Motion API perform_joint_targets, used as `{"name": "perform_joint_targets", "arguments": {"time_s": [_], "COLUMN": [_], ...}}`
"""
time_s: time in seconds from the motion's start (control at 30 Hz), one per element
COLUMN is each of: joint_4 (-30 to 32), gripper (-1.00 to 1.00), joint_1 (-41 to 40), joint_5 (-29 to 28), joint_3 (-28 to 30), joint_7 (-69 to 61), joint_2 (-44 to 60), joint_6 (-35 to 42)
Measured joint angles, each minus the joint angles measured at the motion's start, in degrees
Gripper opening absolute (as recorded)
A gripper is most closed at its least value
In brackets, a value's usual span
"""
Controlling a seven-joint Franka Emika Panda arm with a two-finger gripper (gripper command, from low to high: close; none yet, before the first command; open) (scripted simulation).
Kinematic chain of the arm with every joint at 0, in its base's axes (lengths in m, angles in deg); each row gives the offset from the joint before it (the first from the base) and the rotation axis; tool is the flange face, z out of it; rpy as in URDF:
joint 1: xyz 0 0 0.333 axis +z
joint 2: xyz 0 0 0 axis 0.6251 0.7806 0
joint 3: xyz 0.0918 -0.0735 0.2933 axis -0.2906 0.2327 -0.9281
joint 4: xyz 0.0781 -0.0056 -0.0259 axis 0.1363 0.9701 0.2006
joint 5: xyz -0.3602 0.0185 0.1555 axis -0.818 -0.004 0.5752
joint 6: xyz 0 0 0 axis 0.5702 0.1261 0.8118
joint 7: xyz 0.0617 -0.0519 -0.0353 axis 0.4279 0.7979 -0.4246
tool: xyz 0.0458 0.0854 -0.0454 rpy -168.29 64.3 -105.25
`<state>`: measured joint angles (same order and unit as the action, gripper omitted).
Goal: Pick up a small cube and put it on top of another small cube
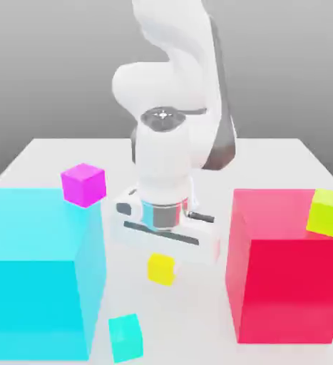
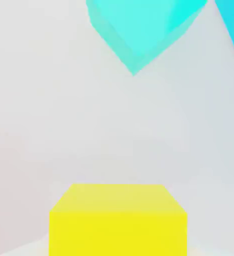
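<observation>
The gripper (image 1: pixel 162 262) was squeezed shut on the small yellow cube (image 1: pixel 161 269). The lime cube (image 1: pixel 328 212) sat on the big red block (image 1: pixel 283 285).

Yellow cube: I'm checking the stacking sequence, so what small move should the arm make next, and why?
Probably a straight lift. The gripper is shut on the yellow cube, low by the table. The lime cube sits on the big red block, toward the exterior view's right, so height is needed before carrying across.
</observation>
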<state>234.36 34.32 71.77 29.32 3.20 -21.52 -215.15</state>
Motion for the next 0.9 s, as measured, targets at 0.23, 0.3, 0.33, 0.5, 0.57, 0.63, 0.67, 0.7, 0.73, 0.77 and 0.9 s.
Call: {"name": "perform_joint_targets", "arguments": {"time_s": [0.23,0.3,0.33,0.5,0.57,0.63,0.67,0.7,0.73,0.77,0.9], "joint_4": [-7.94,-11.01,-12.7,-21.4,-24.82,-28.21,-29.9,-31.58,-32.92,-33.02,-28.82], "gripper": [-1.0,-1.0,-1.0,-1.0,-1.0,-1.0,-1.0,-1.0,-1.0,-1.0,1.0], "joint_1": [0.72,1.35,2.3,6.76,9.87,12.45,13.72,15.05,16.19,16.93,17.72], "joint_5": [7.59,9.07,9.61,11.52,9.63,7.14,5.83,4.53,3.01,1.94,0.42], "joint_3": [0.98,0.63,0.4,-0.76,-2.8,-5.39,-6.88,-8.41,-10.23,-11.34,-12.73], "joint_7": [-17.44,-22.55,-25.09,-37.06,-39.1,-40.51,-41.15,-41.8,-41.81,-41.55,-40.85], "joint_2": [-1.17,-1.83,-2.23,-4.63,-6.48,-8.54,-9.62,-10.7,-11.74,-11.95,-9.44], "joint_6": [8.93,13.03,15.41,27.78,32.81,37.8,40.3,42.76,44.72,44.76,37.88]}}
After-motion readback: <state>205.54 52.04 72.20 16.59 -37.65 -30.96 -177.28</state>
